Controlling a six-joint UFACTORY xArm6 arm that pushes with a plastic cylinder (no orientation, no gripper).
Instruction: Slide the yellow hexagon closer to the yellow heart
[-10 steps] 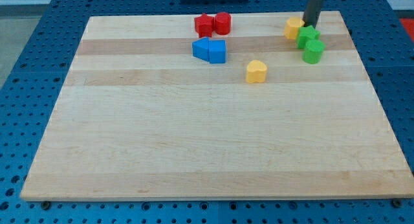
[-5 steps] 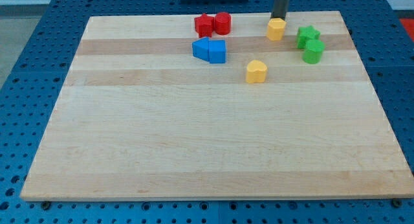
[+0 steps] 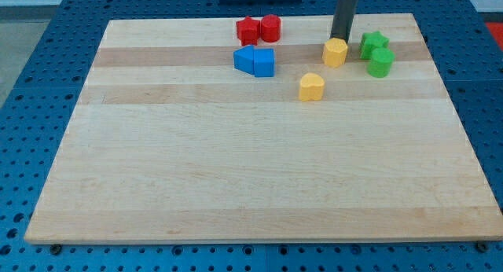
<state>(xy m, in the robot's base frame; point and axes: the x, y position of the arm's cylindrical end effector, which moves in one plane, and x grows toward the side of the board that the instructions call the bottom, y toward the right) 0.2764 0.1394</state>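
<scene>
Near the table's [image 3: 236,185] top edge, left to right: red pair [image 3: 258,28], blue pair [image 3: 255,61], yellow heart [image 3: 311,86], yellow hexagon [image 3: 335,52] with my tip [image 3: 340,39] touching its top side, green blocks [image 3: 378,53]. No fingers fitted.

Yellow hexagon [image 3: 335,52] and yellow heart [image 3: 311,87]; two red blocks [image 3: 258,28]; two blue blocks [image 3: 255,61]; green star [image 3: 374,43] and a green block [image 3: 381,63]; dark rod, my tip [image 3: 339,40]; pale wood-grain surface [image 3: 236,170] over a blue pegboard [image 3: 47,52].
</scene>
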